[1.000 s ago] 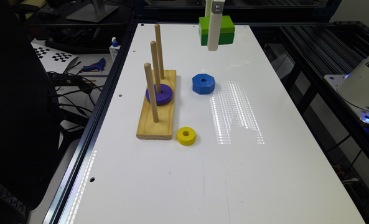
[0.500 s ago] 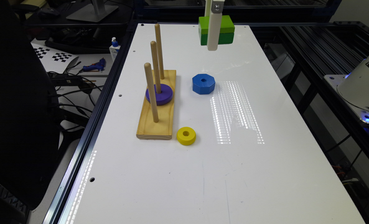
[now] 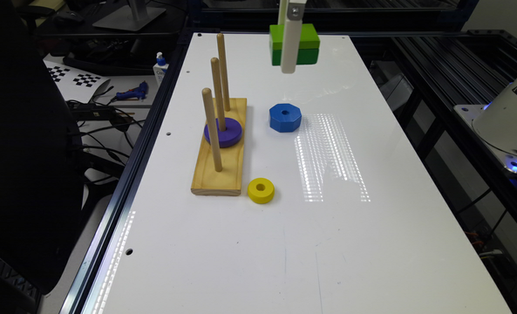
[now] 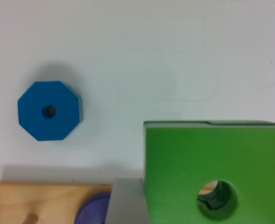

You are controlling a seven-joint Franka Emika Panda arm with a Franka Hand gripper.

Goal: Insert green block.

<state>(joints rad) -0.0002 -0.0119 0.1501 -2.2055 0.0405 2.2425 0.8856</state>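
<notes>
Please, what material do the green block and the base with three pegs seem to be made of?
The green block looks like painted wood or perhaps plastic: flat, even, matte colour with no grain showing, so it stays open. The base and its pegs look like bare, unpainted wood: pale tan with faint grain lines.

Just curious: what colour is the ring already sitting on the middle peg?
Purple ring, seen best in the exterior view.

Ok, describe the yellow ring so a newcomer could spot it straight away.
Start at the wooden peg base on the white table. Just off the base's near corner, on the exterior view's right, sits the yellow ring, flat on the table. It is round and yellow, smaller than the blue octagon, and unlike the purple ring it sits on no peg.
</notes>
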